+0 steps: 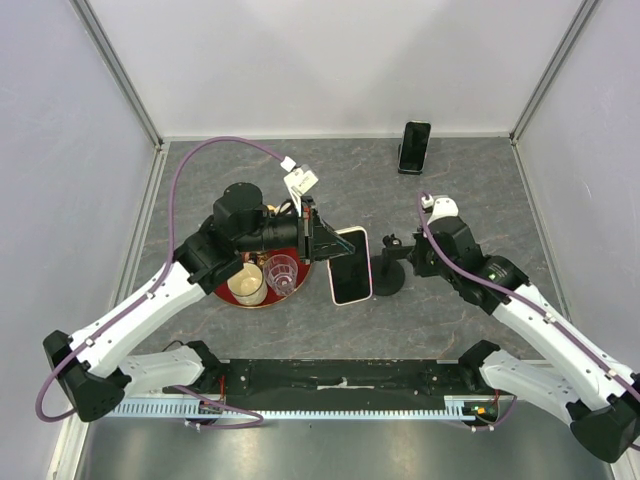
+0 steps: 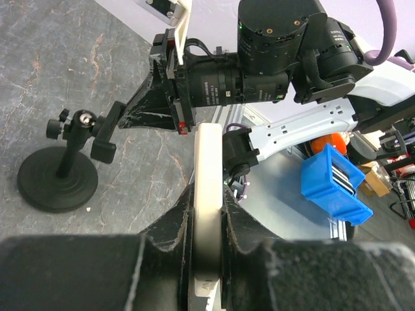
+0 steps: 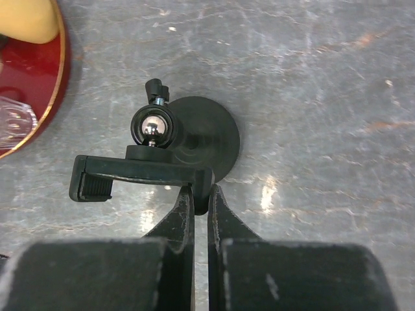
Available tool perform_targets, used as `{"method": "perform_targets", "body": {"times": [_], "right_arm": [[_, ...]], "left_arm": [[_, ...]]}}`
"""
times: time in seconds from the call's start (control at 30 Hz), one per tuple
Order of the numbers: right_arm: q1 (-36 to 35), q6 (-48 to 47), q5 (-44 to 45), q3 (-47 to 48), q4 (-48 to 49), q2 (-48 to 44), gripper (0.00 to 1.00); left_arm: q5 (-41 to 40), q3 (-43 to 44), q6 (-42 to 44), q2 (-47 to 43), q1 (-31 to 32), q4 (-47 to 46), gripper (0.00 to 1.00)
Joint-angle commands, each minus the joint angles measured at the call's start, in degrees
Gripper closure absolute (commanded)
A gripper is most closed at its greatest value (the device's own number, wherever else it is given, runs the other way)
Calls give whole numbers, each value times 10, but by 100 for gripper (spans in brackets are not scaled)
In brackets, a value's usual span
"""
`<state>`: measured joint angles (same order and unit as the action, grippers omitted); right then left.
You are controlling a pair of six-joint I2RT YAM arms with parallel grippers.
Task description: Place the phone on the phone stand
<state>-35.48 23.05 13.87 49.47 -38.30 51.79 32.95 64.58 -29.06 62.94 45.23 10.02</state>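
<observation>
Left pincer (image 2: 209, 217): closed across the thin edge of the phone (image 1: 350, 265), which is held screen-up.
Right pincer (image 3: 200, 194): narrowed to a slit and clamped on the holder bar of the stand (image 1: 388, 274).
Phone: held just at 9 o'clock of the stand, not resting on it.
Tray (image 1: 265, 300): set on the desk (image 1: 480, 200) at 9 o'clock of the phone, with cups (image 1: 247, 285) carried on it.
Black handset (image 1: 414, 147): propped at 12 o'clock, well beyond the stand.

Left arm reaches in toward the middle, wrist rolled sideways, and its end effector (image 2: 207, 219) is clamped on the phone (image 2: 209, 168), held edge-on. Right arm stretches in low from its side. Its end effector (image 3: 201, 194) has the fingers almost together, seemingly pinching the phone stand (image 3: 211, 133).
</observation>
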Motion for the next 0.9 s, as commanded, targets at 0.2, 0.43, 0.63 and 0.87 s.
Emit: {"method": "perform_targets", "body": {"times": [0.2,0.43,0.63,0.87], "right_arm": [[-39,56,-105,5,71,38,100],[-61,60,-111,12,71,59,75],[-64,54,-129,18,68,46,54],[-64,29,-120,-1,75,7,55]], "left_arm": [[7,-2,2,5,2,-98,98],[-2,-23,7,9,4,-157,98],[-12,-65,7,-11,4,-239,98],[-30,-107,29,-45,5,-299,98]]}}
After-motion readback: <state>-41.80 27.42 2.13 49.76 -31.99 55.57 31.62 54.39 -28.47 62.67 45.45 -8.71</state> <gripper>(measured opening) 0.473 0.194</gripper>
